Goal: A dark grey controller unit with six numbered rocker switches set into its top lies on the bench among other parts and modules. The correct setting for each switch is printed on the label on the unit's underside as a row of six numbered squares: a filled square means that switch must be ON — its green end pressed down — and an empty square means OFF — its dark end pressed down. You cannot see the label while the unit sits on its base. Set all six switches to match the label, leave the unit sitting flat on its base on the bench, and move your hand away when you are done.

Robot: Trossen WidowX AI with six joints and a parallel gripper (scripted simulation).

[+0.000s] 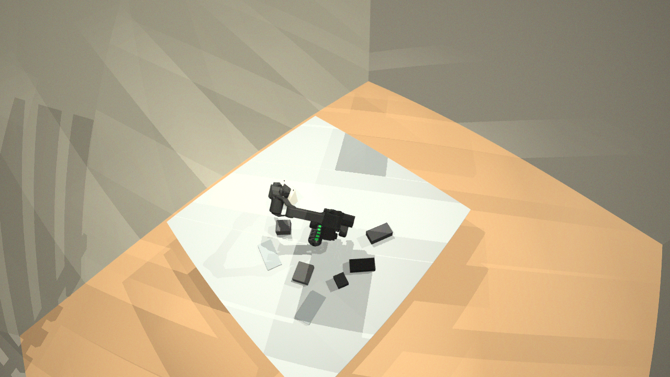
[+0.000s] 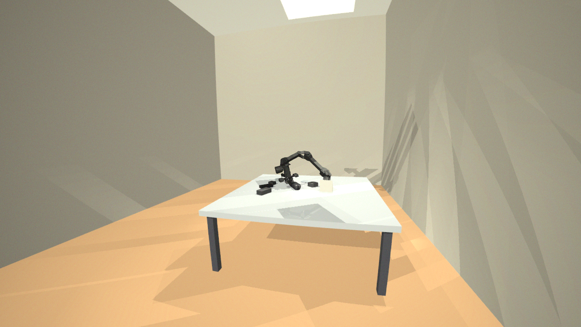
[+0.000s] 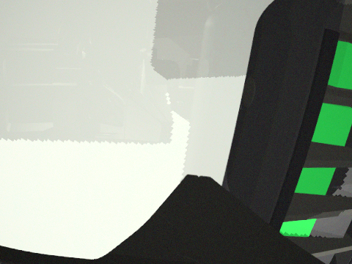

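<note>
The dark grey controller unit [image 1: 313,241] [image 2: 296,186] [image 3: 271,84] is on the bench [image 1: 299,150] [image 2: 239,207], partly under the arm in the top view. In the wrist view it fills the right side, and four green switch ends show in a row. The other switches and the label are hidden or out of frame. I cannot tell whether its base lies fully flat. My gripper [image 3: 196,187] is shut with nothing between its fingers. Its tips show beside the unit's long side in the wrist view; contact cannot be told. The arm hides the fingers in the top view.
Dark blocks lie around the unit: one [image 1: 283,227] near the arm's base, others [image 1: 303,273] [image 1: 340,280] [image 1: 361,264] farther forward, and one [image 1: 379,233] to the right. Two pale flat plates [image 1: 269,254] [image 1: 310,307] lie on the bench. A cream block [image 2: 326,186] stands by the arm's base.
</note>
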